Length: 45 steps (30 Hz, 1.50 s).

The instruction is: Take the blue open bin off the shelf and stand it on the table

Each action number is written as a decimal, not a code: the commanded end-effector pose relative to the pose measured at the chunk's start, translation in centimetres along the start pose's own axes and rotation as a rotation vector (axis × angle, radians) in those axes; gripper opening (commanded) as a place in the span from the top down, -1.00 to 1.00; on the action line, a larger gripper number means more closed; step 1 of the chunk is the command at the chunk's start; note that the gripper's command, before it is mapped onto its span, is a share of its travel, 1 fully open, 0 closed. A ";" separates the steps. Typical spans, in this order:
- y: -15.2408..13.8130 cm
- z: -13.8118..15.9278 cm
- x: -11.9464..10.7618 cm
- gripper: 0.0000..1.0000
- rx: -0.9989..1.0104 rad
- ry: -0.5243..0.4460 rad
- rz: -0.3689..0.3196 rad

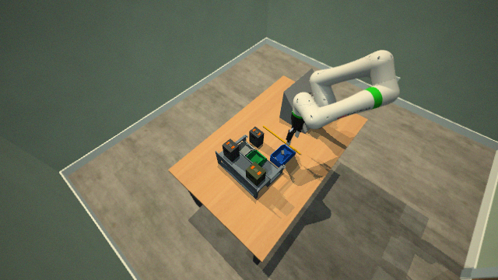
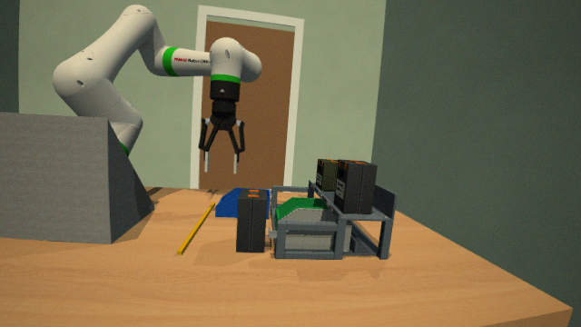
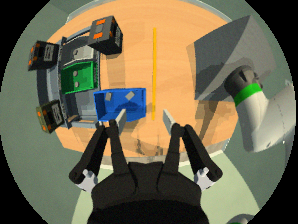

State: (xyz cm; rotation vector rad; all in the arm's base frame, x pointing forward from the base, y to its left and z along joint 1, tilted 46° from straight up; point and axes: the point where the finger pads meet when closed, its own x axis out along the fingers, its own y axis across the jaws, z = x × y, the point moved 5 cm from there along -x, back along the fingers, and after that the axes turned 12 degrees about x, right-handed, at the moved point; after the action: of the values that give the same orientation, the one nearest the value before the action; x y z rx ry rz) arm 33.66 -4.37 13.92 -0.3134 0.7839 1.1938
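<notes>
The blue open bin (image 1: 282,155) sits flat on the table top, just in front of the grey shelf (image 1: 249,166). It also shows in the side view (image 2: 229,203) and the wrist view (image 3: 120,104). Two small grey parts lie inside it. My gripper (image 2: 221,164) hangs well above the bin, fingers pointing down, open and empty. It also shows in the overhead view (image 1: 291,137) and the wrist view (image 3: 141,119). A green bin (image 1: 256,157) stands on the shelf's lower level, also seen in the side view (image 2: 297,205).
Dark boxes with orange marks stand on the shelf (image 1: 230,148) (image 1: 255,173) and one on the table (image 2: 251,220). A thin yellow rod (image 2: 196,228) lies on the table. A grey wedge block (image 2: 64,177) holds the arm's base at the left.
</notes>
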 end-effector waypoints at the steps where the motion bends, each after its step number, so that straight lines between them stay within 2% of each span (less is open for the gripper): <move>1: 0.0 0.0 0.4 -0.15 0.000 0.000 -0.001; 45: 0.0 0.0 1.4 -0.15 0.000 0.000 -0.001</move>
State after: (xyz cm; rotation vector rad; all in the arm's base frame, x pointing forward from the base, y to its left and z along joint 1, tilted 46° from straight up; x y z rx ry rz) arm 33.87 -3.34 12.92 -0.3133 0.7839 1.1937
